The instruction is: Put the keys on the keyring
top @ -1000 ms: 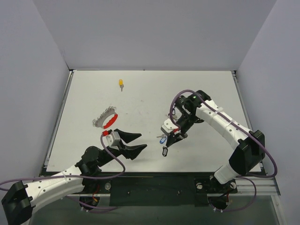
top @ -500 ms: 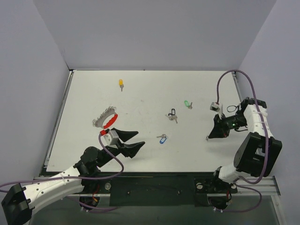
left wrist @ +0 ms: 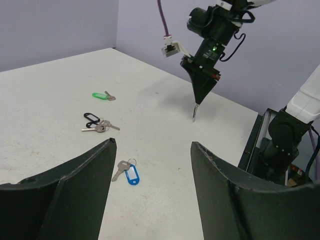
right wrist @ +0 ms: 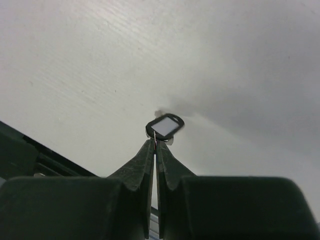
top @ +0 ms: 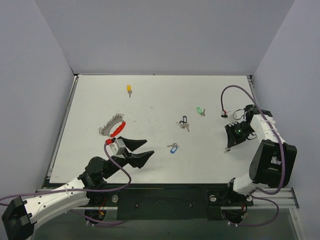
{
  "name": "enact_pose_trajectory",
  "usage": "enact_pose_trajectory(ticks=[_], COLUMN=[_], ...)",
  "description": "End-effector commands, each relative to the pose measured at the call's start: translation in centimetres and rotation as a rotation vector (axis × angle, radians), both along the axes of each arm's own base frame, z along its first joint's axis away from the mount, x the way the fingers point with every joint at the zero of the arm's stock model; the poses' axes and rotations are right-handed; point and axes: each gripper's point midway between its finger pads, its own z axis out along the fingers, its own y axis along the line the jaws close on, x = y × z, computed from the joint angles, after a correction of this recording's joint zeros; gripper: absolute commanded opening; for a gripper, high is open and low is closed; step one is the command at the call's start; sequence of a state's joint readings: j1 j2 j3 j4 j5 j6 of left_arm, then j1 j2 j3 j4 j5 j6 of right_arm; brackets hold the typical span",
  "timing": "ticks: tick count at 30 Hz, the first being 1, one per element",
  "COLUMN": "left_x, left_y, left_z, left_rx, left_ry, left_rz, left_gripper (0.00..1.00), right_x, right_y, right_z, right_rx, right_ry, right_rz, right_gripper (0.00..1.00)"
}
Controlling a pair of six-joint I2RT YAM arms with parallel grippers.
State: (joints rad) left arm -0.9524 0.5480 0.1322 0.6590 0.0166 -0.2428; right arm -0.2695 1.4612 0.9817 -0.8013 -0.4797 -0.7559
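Observation:
The keyring (top: pixel 114 127), a wire loop with a red arc and silver pieces, lies at the left middle of the table. My left gripper (top: pixel 149 148) is open and empty, just right of it. Through its fingers (left wrist: pixel 153 145) I see a blue-tagged key (left wrist: pixel 127 172), a black-tagged key (left wrist: pixel 95 122) and a green-tagged key (left wrist: pixel 101 95) lying on the table. A yellow-tagged key (top: pixel 129 89) lies far back. My right gripper (top: pixel 228 147) is at the right side, pointing down, shut on another black-tagged key (right wrist: pixel 165 126) held just above the table.
The blue-tagged key (top: pixel 173 148), black-tagged key (top: pixel 183 122) and green-tagged key (top: pixel 200 111) lie spread over the table's middle. Grey walls stand on three sides. The right arm's purple cable (top: pixel 223 100) loops above its wrist near the right edge.
My right gripper has swung from the table's middle to the right side, carrying the black-tagged key, and its arm has folded in. My left gripper has barely moved.

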Motion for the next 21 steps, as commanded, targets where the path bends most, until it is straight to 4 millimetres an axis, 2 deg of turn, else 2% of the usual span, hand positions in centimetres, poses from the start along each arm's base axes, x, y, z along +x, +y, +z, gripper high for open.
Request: enact_pose_trajectory(ticks=[1, 14, 18, 21], left_x=[0.0, 0.0, 0.1, 0.1], left_y=[0.5, 1.0, 1.0, 0.9], left_z=[1.9, 1.7, 1.4, 1.3], left_rx=[-0.052, -0.073, -0.073, -0.071], left_ry=[-0.026, -0.02, -0.015, -0.013], left_rz=[0.011, 0.027, 0.032, 0.032], left_gripper=[0.71, 0.71, 0.71, 0.71], right_x=[2.2, 7.7, 8.6, 9.0], right_y=[-0.1, 2.0, 2.2, 3.6], right_z=[-1.2, -2.1, -2.4, -2.8], right_rx=[-0.117, -0.207, -0.215, -0.224], right_ry=[0.03, 0.045, 0.047, 0.056], right_rz=[-0.057, 0.034, 0.056, 0.104], right_gripper=[0.0, 0.0, 0.0, 0.0])
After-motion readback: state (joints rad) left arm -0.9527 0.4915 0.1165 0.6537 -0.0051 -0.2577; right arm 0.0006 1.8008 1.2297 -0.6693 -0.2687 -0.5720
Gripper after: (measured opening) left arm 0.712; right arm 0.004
